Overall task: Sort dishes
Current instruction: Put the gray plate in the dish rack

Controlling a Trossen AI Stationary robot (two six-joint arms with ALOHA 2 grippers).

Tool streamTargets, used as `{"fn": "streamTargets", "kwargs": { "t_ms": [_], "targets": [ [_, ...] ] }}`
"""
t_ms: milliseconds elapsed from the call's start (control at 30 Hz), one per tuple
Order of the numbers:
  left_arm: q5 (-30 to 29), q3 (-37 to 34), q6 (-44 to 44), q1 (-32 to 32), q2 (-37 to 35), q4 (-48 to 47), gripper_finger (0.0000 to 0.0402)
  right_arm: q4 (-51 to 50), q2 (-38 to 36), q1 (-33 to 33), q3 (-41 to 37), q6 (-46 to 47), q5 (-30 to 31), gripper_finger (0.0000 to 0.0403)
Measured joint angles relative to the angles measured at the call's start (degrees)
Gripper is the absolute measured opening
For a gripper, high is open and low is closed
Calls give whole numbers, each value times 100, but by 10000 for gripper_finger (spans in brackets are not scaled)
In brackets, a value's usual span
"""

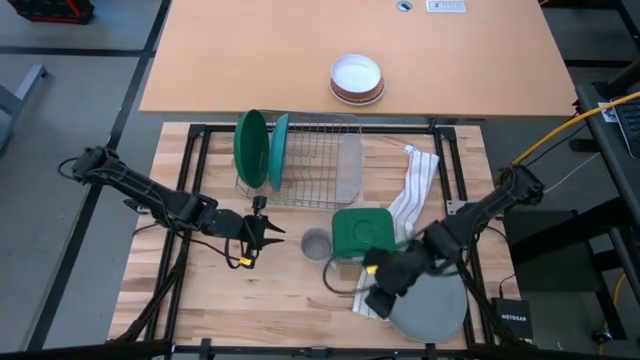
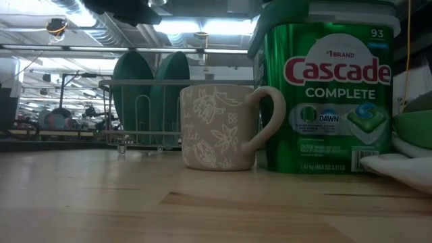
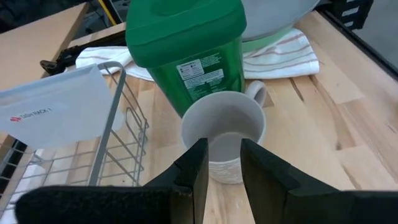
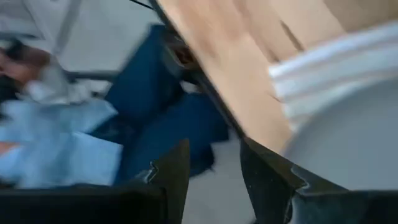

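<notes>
The dark green plate (image 1: 250,148) and the teal plate (image 1: 278,152) stand on edge in the wire dish rack (image 1: 310,150). The grey plate (image 1: 435,305) lies at the near right on a striped towel (image 1: 415,185). A light green rim (image 3: 277,34) shows under it. My left gripper (image 1: 265,235) is open and empty, tilted downward, pointing at the small grey mug (image 3: 224,134) just ahead of it. My right gripper (image 1: 385,285) is open above the grey plate's left edge (image 4: 298,140), pointing toward the table's near edge. Whether a finger of my right gripper touches the grey plate's rim, I cannot tell. Nothing shows between its two fingers.
A green Cascade tub (image 1: 362,230) stands between the mug and the towel. A clear plastic holder (image 1: 348,165) sits in the rack's right end. A stack of dishes with a white one on top is on the far table. A person in blue trousers (image 4: 149,118) is beyond the near edge.
</notes>
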Motion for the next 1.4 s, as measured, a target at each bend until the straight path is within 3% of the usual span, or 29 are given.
{"fn": "streamTargets", "kwargs": {
  "t_ms": [167,400,767,1100,1400],
  "targets": [
    [0,0,133,0,0,-5,84,-217,166,255,0,0,-114,145],
    [0,0,150,0,0,-46,84,-155,525,486,0,397,388,145],
    [0,0,204,0,0,-55,84,-228,1342,479,0,1100,-650,145],
    [0,0,193,0,0,-80,84,-1085,1716,471,0,1095,-612,145],
    [0,0,189,0,0,-138,84,-672,1844,473,0,1113,-577,145]
  ]
}}
